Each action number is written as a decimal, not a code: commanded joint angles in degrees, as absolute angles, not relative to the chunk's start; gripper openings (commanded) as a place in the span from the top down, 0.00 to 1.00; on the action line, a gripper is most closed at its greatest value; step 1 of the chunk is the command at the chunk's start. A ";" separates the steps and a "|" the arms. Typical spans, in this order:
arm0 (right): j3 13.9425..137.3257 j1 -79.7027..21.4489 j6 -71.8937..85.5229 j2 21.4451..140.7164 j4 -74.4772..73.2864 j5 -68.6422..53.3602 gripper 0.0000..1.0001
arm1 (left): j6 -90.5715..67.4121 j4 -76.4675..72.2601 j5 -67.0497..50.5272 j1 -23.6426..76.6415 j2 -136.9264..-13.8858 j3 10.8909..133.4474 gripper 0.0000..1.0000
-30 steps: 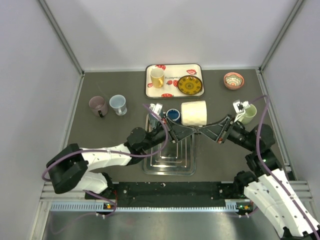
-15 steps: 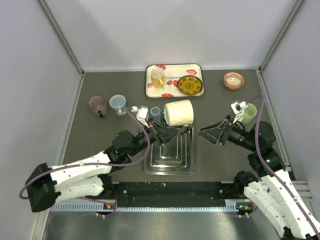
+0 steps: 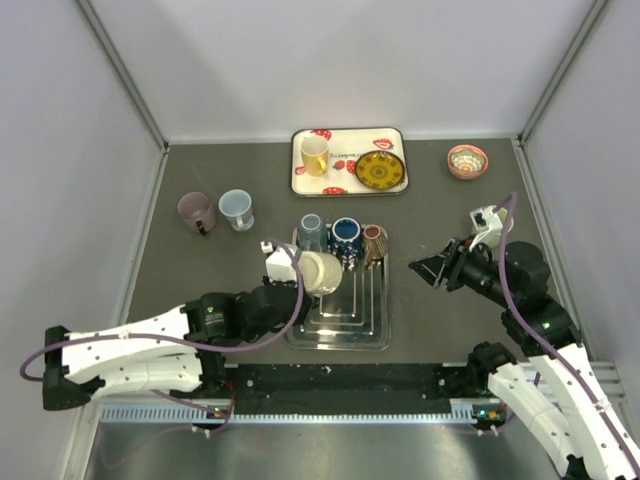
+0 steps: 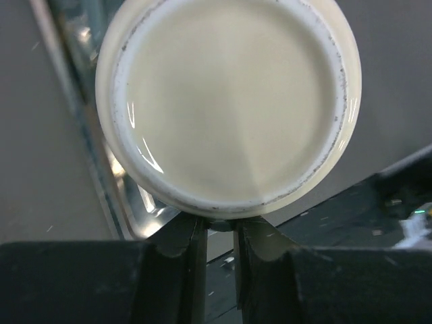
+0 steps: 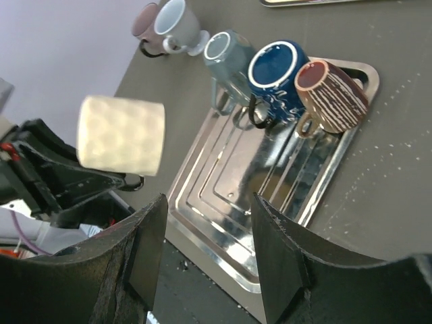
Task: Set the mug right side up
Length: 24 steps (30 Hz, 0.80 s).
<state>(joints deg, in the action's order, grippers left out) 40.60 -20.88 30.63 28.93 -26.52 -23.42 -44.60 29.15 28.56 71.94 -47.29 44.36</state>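
Observation:
The cream mug hangs over the left edge of the steel tray, its dimpled wall lying sideways in the right wrist view. My left gripper is shut on the mug's handle, and the mug's base faces that wrist camera. The left gripper sits just near-left of the mug in the top view. My right gripper stands open and empty to the right of the tray, well apart from the mug. Its fingers frame the tray's near end.
Three mugs stand at the tray's far end: grey-blue, dark blue, brown striped. A mauve mug and a pale blue mug stand left. A white tray with a yellow mug and plate, and a small bowl, stand at the back.
My right gripper let go of the cream mug, opened and drew back to the right. The left arm carried the mug from the tray's far end toward the near left.

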 commanded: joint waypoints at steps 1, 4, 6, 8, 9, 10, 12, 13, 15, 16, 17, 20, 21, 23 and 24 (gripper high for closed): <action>42.28 -21.53 29.00 28.74 -28.21 -18.73 0.48 | -51.50 42.36 34.89 72.86 -51.67 45.97 1.00; 42.10 -21.53 29.27 28.48 -28.47 -18.81 0.48 | -53.08 41.31 36.21 72.86 -55.44 44.91 1.00; 42.10 -21.53 29.62 28.30 -28.74 -18.90 0.48 | -51.68 40.69 36.30 72.69 -57.12 45.35 1.00; 41.92 -21.53 30.14 27.95 -28.65 -19.77 0.48 | -50.46 40.69 36.39 72.51 -59.67 46.31 1.00; 41.66 -21.53 30.58 27.86 -28.74 -20.04 0.48 | -50.10 40.69 36.56 72.42 -60.37 46.41 1.00; 41.57 -21.53 30.93 27.86 -28.74 -19.95 0.48 | -49.31 40.08 35.87 71.73 -61.69 46.41 1.00; 41.31 -21.53 31.29 28.04 -29.26 -19.60 0.48 | -48.08 38.68 34.37 70.41 -63.01 45.71 1.00; 41.22 -21.62 31.38 28.12 -29.96 -19.25 0.48 | -47.29 37.19 32.54 69.10 -63.89 45.36 1.00; 41.22 -21.45 31.20 27.95 -30.50 -18.99 0.48 | -46.59 35.69 31.38 67.86 -64.60 44.21 1.00; 41.13 -21.53 31.03 27.86 -30.76 -18.64 0.48 | -45.80 34.47 30.77 66.55 -65.21 43.86 1.00; 41.13 -21.45 30.94 27.69 -30.85 -18.63 0.48 | -45.36 33.76 29.37 65.92 -65.48 43.60 1.00; 40.87 -21.53 30.94 27.33 -31.02 -18.72 0.48 | -43.51 32.35 27.61 63.46 -66.88 43.77 1.00; 40.70 -21.53 31.11 27.25 -31.03 -18.72 0.48 | -43.07 31.91 26.90 62.67 -67.15 43.77 1.00; 40.52 -21.45 31.20 27.33 -30.94 -18.72 0.48 | -41.93 29.81 24.54 60.39 -68.20 43.42 1.00; 40.52 -21.53 31.11 27.51 -31.02 -18.63 0.48 | -41.66 29.27 24.09 59.86 -68.99 43.33 1.00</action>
